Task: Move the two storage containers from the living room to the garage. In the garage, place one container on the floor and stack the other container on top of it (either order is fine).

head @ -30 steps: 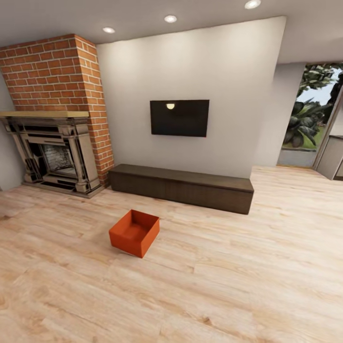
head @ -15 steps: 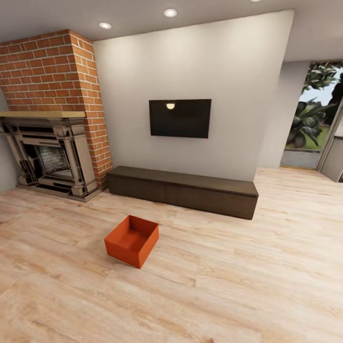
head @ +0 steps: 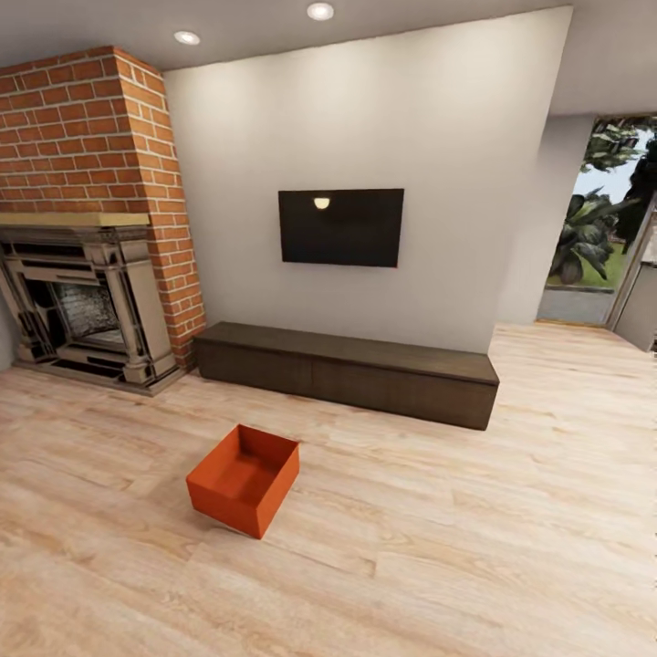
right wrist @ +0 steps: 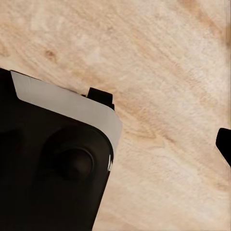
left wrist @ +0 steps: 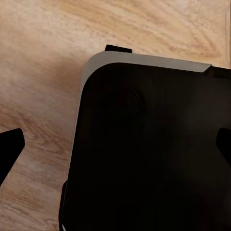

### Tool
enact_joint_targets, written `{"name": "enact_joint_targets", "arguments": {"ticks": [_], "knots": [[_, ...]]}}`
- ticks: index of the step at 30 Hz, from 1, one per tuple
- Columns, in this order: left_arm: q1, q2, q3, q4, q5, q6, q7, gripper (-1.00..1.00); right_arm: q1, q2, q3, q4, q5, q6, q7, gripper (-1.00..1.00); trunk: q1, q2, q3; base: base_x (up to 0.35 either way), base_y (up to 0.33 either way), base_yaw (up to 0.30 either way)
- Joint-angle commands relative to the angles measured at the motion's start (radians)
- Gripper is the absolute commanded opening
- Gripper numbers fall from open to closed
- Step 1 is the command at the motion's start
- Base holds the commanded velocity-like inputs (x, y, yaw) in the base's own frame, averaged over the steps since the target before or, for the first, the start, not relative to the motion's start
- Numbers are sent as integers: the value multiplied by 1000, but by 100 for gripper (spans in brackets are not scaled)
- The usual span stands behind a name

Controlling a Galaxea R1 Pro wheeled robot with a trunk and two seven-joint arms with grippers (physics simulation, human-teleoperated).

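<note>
One of the storage containers (head: 244, 478), a red-orange open bin, sits empty on the light wood-plank floor (head: 456, 547) of the living room, in front of the long dark cabinet. It is a little left of centre in the head view and stands alone. In the left wrist view my left gripper (left wrist: 115, 149) is open, its dark fingertips (left wrist: 9, 149) far apart at the picture's edges, hanging over my own black base (left wrist: 144, 159). The right gripper (right wrist: 115, 149) is open with nothing in it, one fingertip (right wrist: 224, 144) showing over the planks.
A low dark wood cabinet (head: 347, 372) runs along the white wall under a black TV (head: 340, 226). The red brick chimney with fireplace (head: 82, 301) stands at the left. At the far right an opening (head: 598, 219) looks onto plants.
The whole head view has shifted: the camera moved closer to the wall and turned slightly, so the container now appears larger and lower left. The container itself has not moved.
</note>
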Motion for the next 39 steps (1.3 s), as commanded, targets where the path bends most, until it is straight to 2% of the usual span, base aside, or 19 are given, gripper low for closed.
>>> {"name": "enact_joint_targets", "arguments": {"ticks": [1, 18, 39], "knots": [[0, 0, 0, 0, 4, -3, 1, 100, -1, 0, 9, 2, -9, -5, -1, 100, 0, 0, -1, 297, 0, -222], [0, 0, 0, 0, 4, -3, 1, 100, -1, 1, 9, 0, -9, -4, 0, 100, 0, 0, -1, 297, 0, -270], [0, 0, -1, 0, 4, -3, 1, 100, -1, 1, 8, 0, -9, -3, 0, 100, 0, 0, -1, 299, 0, -17]]}}
